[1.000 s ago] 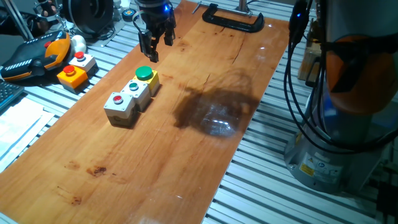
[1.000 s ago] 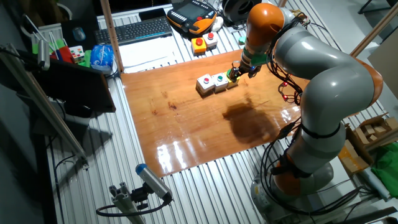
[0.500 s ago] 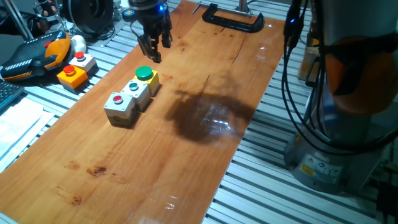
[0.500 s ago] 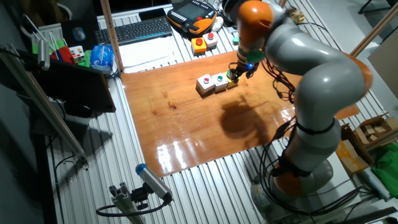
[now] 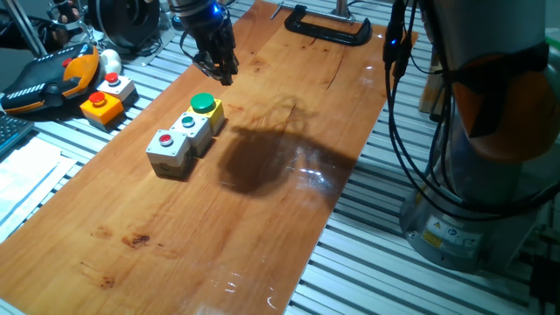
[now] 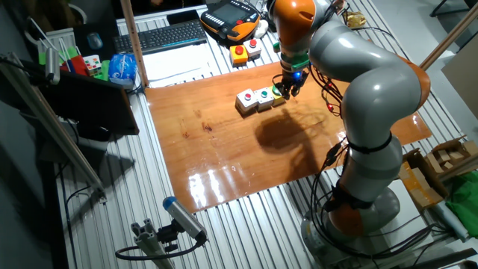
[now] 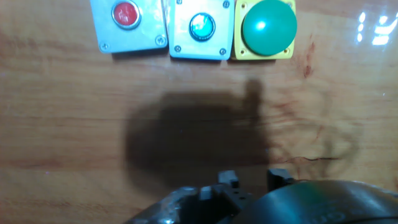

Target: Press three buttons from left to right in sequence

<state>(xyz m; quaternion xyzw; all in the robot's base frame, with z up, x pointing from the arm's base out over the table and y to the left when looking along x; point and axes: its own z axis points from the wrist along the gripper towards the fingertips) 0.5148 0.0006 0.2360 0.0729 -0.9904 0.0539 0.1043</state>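
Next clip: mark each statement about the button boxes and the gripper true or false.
1. The three joined button boxes sit on the wooden board. True.
2. The big green button is on a grey box. False: its box is yellow.
3. The gripper is pressing the small red button. False: it hangs above the board beyond the green-button end, touching none.
4. The small teal button is in the middle box. True.
5. The black clamp lies between the boxes and the gripper. False: it is at the board's far end.

three buttons [image 7: 199,28] in a joined row on the wooden board: grey-red, grey-teal, yellow-green.
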